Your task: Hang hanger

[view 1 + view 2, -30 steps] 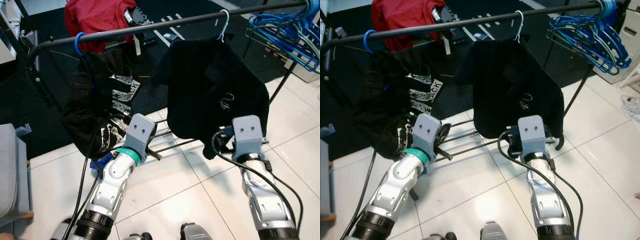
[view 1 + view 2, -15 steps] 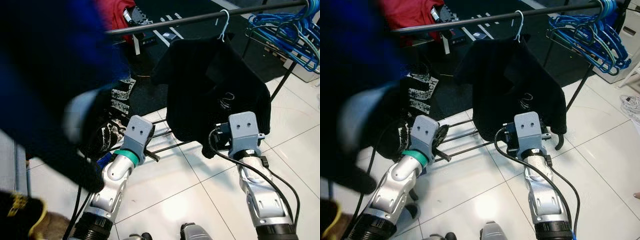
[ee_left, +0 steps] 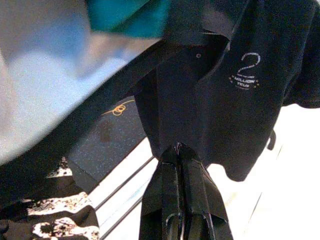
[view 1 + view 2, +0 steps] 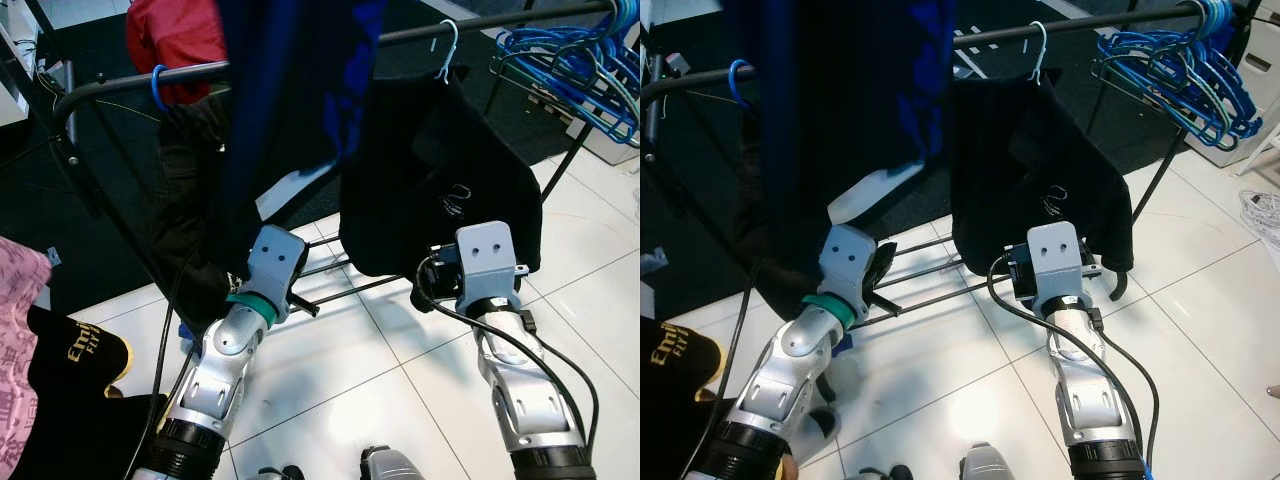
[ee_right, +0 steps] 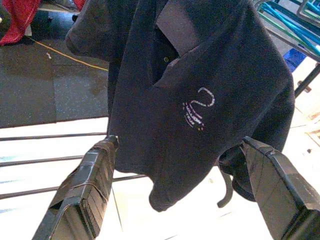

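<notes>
up close, left hand (image 3: 181,150) pressed closed and empty, right hand (image 5: 187,187) spread wide before black polo (image 5: 200,90), white hanger (image 4: 446,48) on rail (image 4: 500,20)

A black rail (image 4: 130,84) carries the clothes: a blue hook (image 4: 156,88) holds a dark printed shirt, a white hook (image 4: 1038,47) holds a black polo shirt (image 4: 1040,170), and a bunch of blue hangers (image 4: 1175,70) crowds 1 end. White floor tiles (image 4: 340,380) lie below.
</notes>
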Robot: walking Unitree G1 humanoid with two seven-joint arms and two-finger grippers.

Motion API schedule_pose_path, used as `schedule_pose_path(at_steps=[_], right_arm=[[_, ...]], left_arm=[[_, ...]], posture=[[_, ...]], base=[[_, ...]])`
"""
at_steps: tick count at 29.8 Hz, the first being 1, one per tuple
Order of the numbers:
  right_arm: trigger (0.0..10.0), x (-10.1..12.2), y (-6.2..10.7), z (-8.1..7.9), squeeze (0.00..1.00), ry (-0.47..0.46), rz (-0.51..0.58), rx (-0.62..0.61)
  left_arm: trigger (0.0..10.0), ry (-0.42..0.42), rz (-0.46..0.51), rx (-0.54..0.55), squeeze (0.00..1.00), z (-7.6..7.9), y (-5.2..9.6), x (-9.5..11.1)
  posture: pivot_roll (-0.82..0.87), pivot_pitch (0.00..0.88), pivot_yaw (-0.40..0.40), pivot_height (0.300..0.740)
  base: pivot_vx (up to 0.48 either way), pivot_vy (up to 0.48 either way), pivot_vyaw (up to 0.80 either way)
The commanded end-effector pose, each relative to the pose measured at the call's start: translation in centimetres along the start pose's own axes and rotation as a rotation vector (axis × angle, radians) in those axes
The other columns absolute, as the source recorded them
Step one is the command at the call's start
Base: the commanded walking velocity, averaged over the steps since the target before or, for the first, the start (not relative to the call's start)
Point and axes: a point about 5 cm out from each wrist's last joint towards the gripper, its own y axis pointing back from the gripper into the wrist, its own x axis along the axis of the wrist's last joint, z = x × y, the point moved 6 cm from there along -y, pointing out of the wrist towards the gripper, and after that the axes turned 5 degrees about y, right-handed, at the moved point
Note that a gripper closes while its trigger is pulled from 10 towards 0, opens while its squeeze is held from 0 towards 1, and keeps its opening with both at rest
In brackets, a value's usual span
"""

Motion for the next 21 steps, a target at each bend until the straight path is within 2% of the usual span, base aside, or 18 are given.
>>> schedule_pose_path(at_steps=[1,9,10,11,13,14,15,16,18,19,20,21], right_arm=[[10.0,-0.7,0.3,-0.4,0.00,0.000,-0.022,0.014],[10.0,-0.2,-0.1,0.1,0.00,-0.002,-0.011,0.004],[10.0,-0.4,0.1,0.6,0.00,-0.008,-0.016,-0.013],[10.0,-2.5,0.9,2.8,0.00,0.006,-0.091,-0.102],[10.0,-2.5,0.9,2.8,0.00,0.006,-0.091,-0.102],[10.0,-4.5,2.2,5.6,0.00,0.001,-0.156,-0.206],[10.0,-4.5,2.2,5.6,0.00,0.001,-0.156,-0.206],[10.0,-4.5,3.7,9.3,0.00,0.069,-0.138,-0.339],[10.0,-4.5,3.7,9.3,0.00,0.069,-0.138,-0.339],[10.0,-0.4,4.6,12.2,0.00,0.103,0.034,-0.423],[10.0,-0.4,4.6,12.2,0.00,0.103,0.034,-0.423],[10.0,5.6,5.6,13.7,0.00,0.185,0.261,-0.454]], left_arm=[[10.0,0.000,-0.020,0.005,0.00,0.0,0.3,-0.8],[10.0,0.001,-0.016,0.001,0.00,0.0,0.4,-0.7],[10.0,-0.004,-0.021,0.004,0.00,-0.2,0.6,-0.8],[10.0,-0.006,-0.029,0.011,0.00,-0.5,0.8,-1.1],[10.0,-0.006,-0.029,0.011,0.00,-0.5,0.8,-1.1],[10.0,-0.008,-0.039,0.014,0.00,-0.7,1.1,-1.4],[10.0,-0.008,-0.039,0.014,0.00,-0.7,1.1,-1.4],[10.0,-0.014,-0.052,0.008,0.00,-0.7,1.5,-1.8],[10.0,-0.014,-0.052,0.008,0.00,-0.7,1.5,-1.8],[10.0,-0.014,-0.062,-0.004,0.00,-0.6,1.7,-2.0],[10.0,-0.014,-0.062,-0.004,0.00,-0.6,1.7,-2.0],[10.0,-0.018,-0.071,-0.021,0.00,-0.4,1.9,-2.3]], posture=[[-0.29,0.050,0.106,0.740],[-0.28,0.053,0.108,0.740],[-0.28,0.049,0.101,0.740],[-0.28,0.049,0.097,0.740],[-0.28,0.049,0.097,0.740],[-0.29,0.066,0.108,0.740],[-0.29,0.066,0.108,0.740],[-0.30,0.085,0.120,0.740],[-0.30,0.085,0.120,0.740],[-0.32,0.090,0.135,0.740],[-0.32,0.090,0.135,0.740],[-0.33,0.099,0.142,0.740]], base=[[0.000,0.000,0.00],[0.000,0.000,0.00],[0.000,0.000,0.00],[0.000,0.000,0.00],[0.000,0.000,0.00],[0.000,0.000,0.00],[0.000,0.000,0.00],[0.000,0.000,0.00],[0.000,0.000,0.00],[0.000,0.000,0.00],[0.000,0.000,0.00],[0.000,0.000,0.00]])
